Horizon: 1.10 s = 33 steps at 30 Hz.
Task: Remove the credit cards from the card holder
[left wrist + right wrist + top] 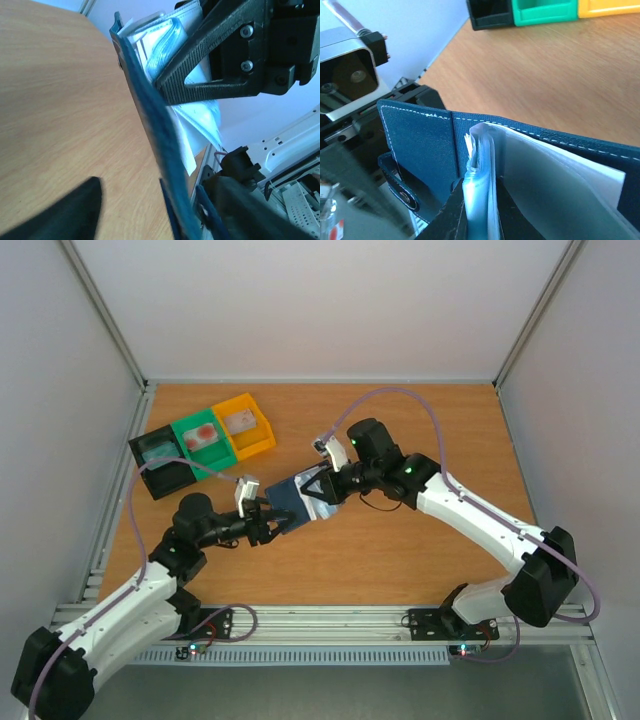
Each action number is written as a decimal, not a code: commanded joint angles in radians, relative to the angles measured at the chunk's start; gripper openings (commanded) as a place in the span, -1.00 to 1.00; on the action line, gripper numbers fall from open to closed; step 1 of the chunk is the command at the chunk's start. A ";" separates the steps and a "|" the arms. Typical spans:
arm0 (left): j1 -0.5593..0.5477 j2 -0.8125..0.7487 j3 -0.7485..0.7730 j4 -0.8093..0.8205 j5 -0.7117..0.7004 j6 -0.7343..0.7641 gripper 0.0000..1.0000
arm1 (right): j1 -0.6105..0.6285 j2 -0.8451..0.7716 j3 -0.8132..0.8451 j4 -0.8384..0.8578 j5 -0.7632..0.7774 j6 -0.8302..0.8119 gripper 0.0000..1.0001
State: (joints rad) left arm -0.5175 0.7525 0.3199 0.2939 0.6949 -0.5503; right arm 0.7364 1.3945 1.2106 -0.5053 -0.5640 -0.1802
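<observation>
Worktop: wooden
Card holder: we see it open
Left tool: spread astride its flap
Right tool: pinching its pockets

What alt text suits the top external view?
At the middle of the table, the right claw pinches the inner pockets of a navy card holder, while the left claw stands open around its other end. Three coloured bins sit at back left.
</observation>
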 commanded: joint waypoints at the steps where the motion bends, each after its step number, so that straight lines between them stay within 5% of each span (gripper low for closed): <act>1: -0.011 0.002 0.032 0.113 0.024 -0.003 -0.38 | 0.011 -0.037 -0.012 0.093 -0.109 -0.001 -0.96; 3: -0.015 -0.001 0.036 0.117 0.007 -0.003 -0.91 | 0.013 -0.038 -0.017 0.097 -0.137 -0.010 -0.92; 4: -0.016 -0.004 0.037 0.119 0.003 -0.005 -0.98 | 0.014 -0.038 -0.016 0.097 -0.159 -0.015 -0.82; 5: -0.016 -0.007 0.039 0.117 0.001 -0.005 -0.99 | 0.013 -0.038 -0.015 0.094 -0.183 -0.022 -0.65; 7: -0.016 -0.020 0.043 0.108 -0.005 0.002 -0.99 | 0.011 -0.059 -0.013 0.064 -0.188 -0.057 0.03; 10: -0.015 -0.059 0.050 0.093 -0.004 0.039 -0.99 | -0.023 -0.147 -0.036 -0.002 -0.104 -0.114 0.45; 20: -0.015 -0.122 0.048 0.104 0.095 0.202 -1.00 | -0.083 -0.346 -0.025 -0.236 0.031 -0.286 0.57; 27: -0.015 -0.144 0.047 0.113 0.144 0.234 -1.00 | -0.090 -0.399 -0.029 -0.258 0.157 -0.337 0.66; 33: -0.015 -0.146 0.045 0.112 0.149 0.231 -0.99 | -0.090 -0.357 -0.011 -0.254 0.100 -0.336 0.72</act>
State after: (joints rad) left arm -0.5297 0.6197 0.3439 0.3271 0.8238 -0.3431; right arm 0.6506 1.0111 1.1736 -0.7498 -0.4480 -0.4911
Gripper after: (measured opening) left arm 0.042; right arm 0.850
